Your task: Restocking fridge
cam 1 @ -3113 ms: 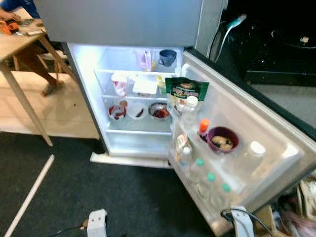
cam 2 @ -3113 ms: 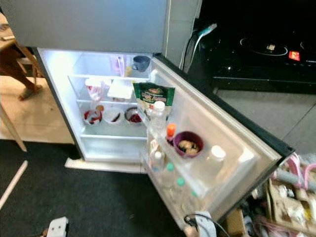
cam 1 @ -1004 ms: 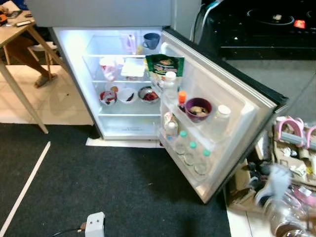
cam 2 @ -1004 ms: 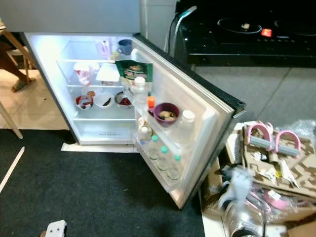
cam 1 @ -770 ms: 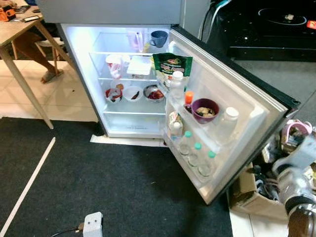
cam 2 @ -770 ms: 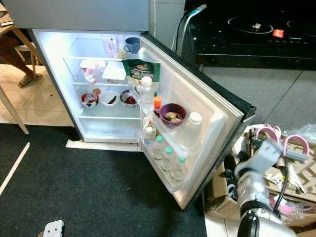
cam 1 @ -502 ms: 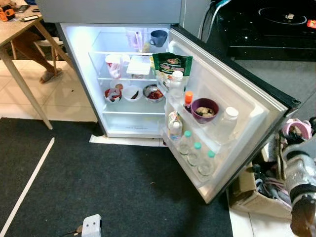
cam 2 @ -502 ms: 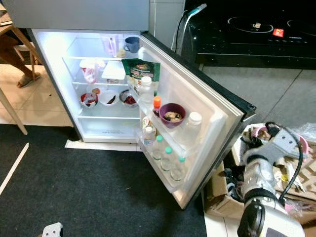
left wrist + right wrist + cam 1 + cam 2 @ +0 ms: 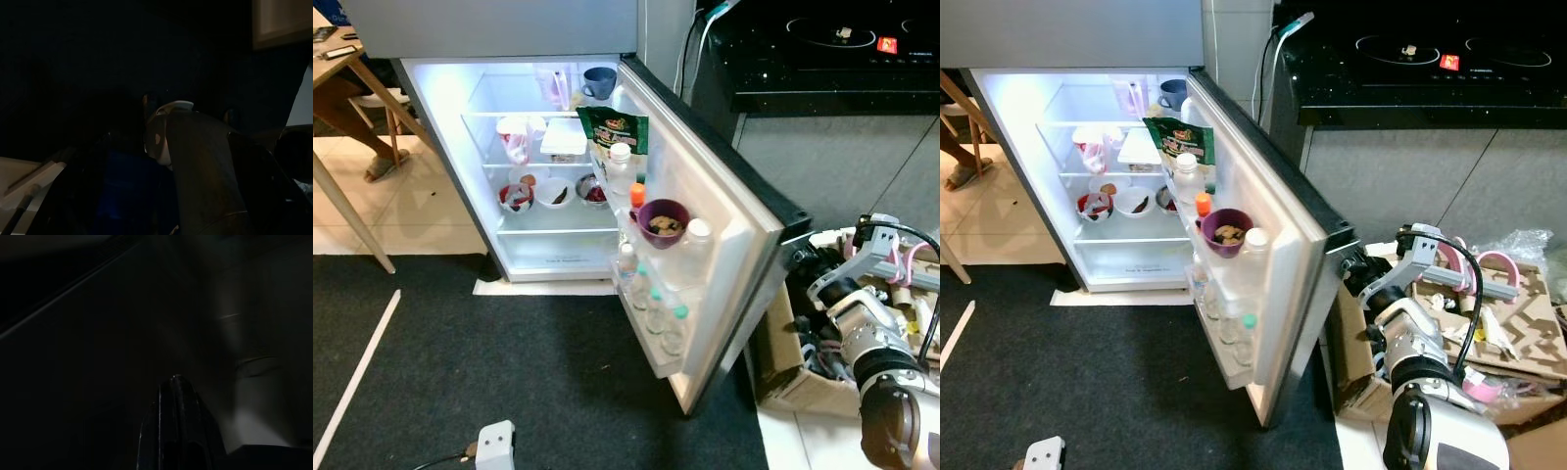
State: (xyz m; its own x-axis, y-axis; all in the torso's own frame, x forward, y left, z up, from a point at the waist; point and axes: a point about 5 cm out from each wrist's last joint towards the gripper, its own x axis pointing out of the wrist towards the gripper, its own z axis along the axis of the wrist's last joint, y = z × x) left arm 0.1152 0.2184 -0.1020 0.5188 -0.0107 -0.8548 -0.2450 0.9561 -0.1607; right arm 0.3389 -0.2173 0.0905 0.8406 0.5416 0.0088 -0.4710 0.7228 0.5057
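The right gripper (image 9: pixel 1363 266) reaches just behind the outer edge of the open fridge door (image 9: pixel 1278 211); whether its fingers are apart cannot be told. The left arm hangs idle. The fridge (image 9: pixel 494 59) stands upright. Its door racks hold one purple bowl (image 9: pixel 663 221), one orange-capped bottle (image 9: pixel 637 194) and three green-capped bottles (image 9: pixel 658 304). Three small bowls (image 9: pixel 553 193) sit on the lowest shelf.

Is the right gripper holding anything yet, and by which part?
No. The right gripper is near the top outer corner of the open fridge door, over the cardboard box.
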